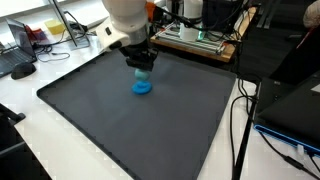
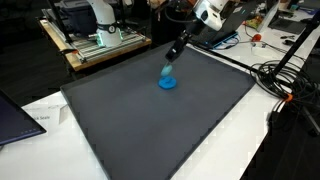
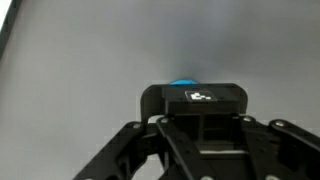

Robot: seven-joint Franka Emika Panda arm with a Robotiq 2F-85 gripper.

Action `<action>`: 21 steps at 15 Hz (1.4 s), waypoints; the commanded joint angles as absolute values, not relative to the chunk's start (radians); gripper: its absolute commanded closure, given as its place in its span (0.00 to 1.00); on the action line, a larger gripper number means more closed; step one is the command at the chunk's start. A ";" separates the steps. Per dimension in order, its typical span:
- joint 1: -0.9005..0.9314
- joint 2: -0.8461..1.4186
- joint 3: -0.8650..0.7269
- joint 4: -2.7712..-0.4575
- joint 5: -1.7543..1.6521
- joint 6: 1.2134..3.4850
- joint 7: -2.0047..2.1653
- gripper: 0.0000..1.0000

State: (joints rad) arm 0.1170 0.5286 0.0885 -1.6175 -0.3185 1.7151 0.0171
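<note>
- Gripper (image 1: 141, 65), black, points down at a slant from the white arm (image 1: 128, 20). Its jaws are closed on a pale teal object (image 1: 142, 86).
- Dark grey mat (image 1: 120, 125) covers most of the white table (image 1: 60, 140) in both exterior views.
- Blue object stands on the half of the mat nearer the arm, directly beneath the gripper.
- Wrist view shows only a sliver of blue beyond the gripper's body.
</note>
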 commanded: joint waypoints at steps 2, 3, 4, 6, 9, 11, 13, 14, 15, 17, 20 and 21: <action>0.134 0.676 0.060 -1.448 -0.321 1.683 -0.034 0.78; 0.129 0.697 0.060 -1.430 -0.313 1.691 -0.044 0.78; 0.122 0.711 0.061 -1.413 -0.300 1.701 -0.053 0.78; 0.105 0.722 0.063 -1.403 -0.272 1.731 -0.066 0.78; 0.063 0.708 0.073 -1.420 -0.196 1.805 -0.070 0.78; 0.035 0.696 0.075 -1.438 -0.146 1.842 -0.079 0.78; 0.008 0.685 0.075 -1.457 -0.099 1.875 -0.088 0.78; -0.005 0.681 0.073 -1.468 -0.073 1.901 -0.082 0.78; -0.013 0.679 0.069 -1.475 -0.056 1.927 -0.075 0.78; -0.028 0.670 0.071 -1.493 -0.020 1.967 -0.080 0.78; -0.030 0.647 0.064 -1.534 -0.005 2.039 -0.073 0.78; -0.022 0.641 0.056 -1.548 -0.016 2.050 -0.059 0.78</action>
